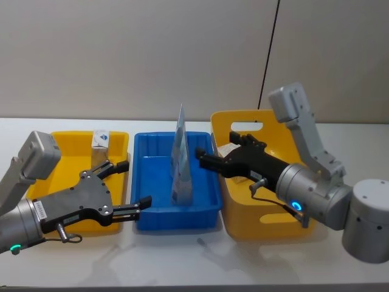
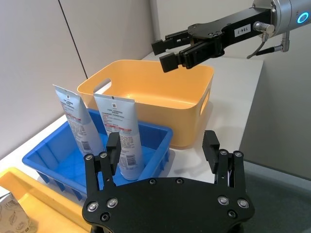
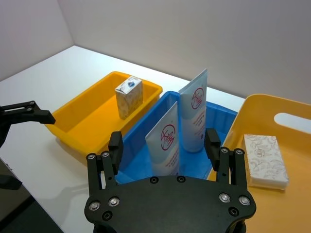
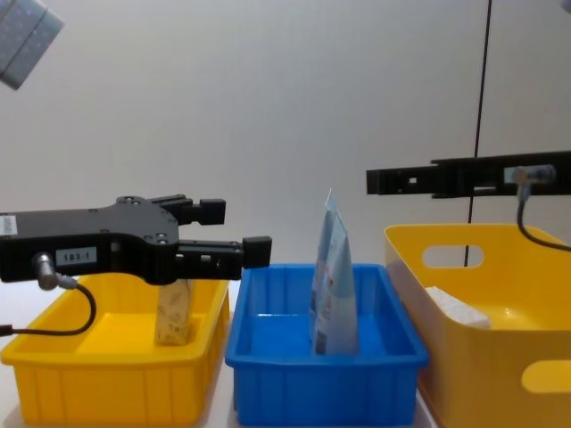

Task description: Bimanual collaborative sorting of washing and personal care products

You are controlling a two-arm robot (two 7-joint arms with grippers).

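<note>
The left gripper [image 1: 135, 182] hangs at the near left corner of the blue bin [image 1: 176, 220], its fingers spread wide and holding nothing. The chest view adds that it rides above the bin's rim, with one fingertip reaching over the bin's left edge. The right gripper [image 1: 202, 158] reaches in from the right, its tips over the bin's right rim. Its own wrist view shows the fingers wide apart and empty, and the chest view places it well above the bin. From the head and chest the light-blue pouches inside the bin overlap almost into one. The right wrist view separates them into a first pouch [image 3: 165, 141] and a second pouch [image 3: 194, 109], both upright, the second just behind the first. A speckled pack [image 1: 101, 139] stands upright at the far end of the yellow tray [image 1: 73, 159], which sits just left of the bin. Just right of the bin is the yellow basket [image 1: 261, 230]. The right wrist view looks down into it on a flat patterned pack [image 3: 265, 160] lying on its floor, which the chest view catches as a pale edge behind the wall. All three containers stand on a white table [image 1: 182, 258].
</note>
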